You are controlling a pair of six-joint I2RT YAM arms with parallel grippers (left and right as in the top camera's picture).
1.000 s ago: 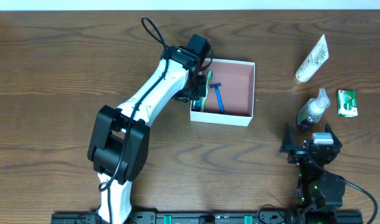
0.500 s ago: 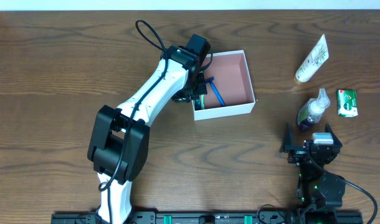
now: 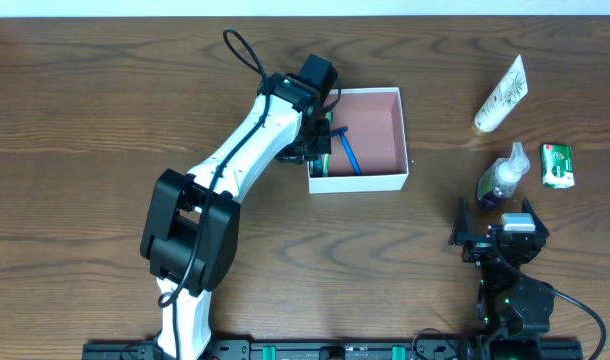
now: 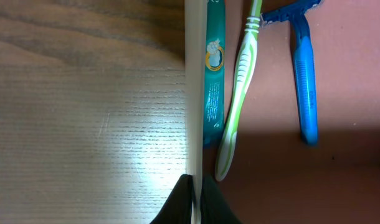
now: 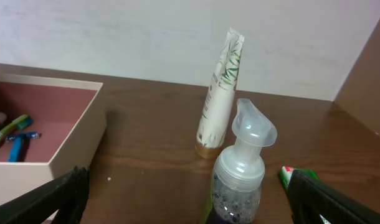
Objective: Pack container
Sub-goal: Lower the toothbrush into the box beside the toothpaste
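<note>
Pinch near desk's far edge
Left gripper (image 4: 191, 191) is clamping the white, pink-lined square cardboard container (image 3: 357, 182) by its wall; right gripper (image 3: 497, 222) is standing agape; dragging flat and slowly seems wisest.

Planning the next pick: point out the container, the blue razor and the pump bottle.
container (image 3: 360, 182): overhead view, white near wall.
blue razor (image 4: 306, 81): left wrist view, middle of handle.
pump bottle (image 5: 238, 174): right wrist view, clear upper body.

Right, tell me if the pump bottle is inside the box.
No, the pump bottle stands on the table, clearly apart from the container.
</note>
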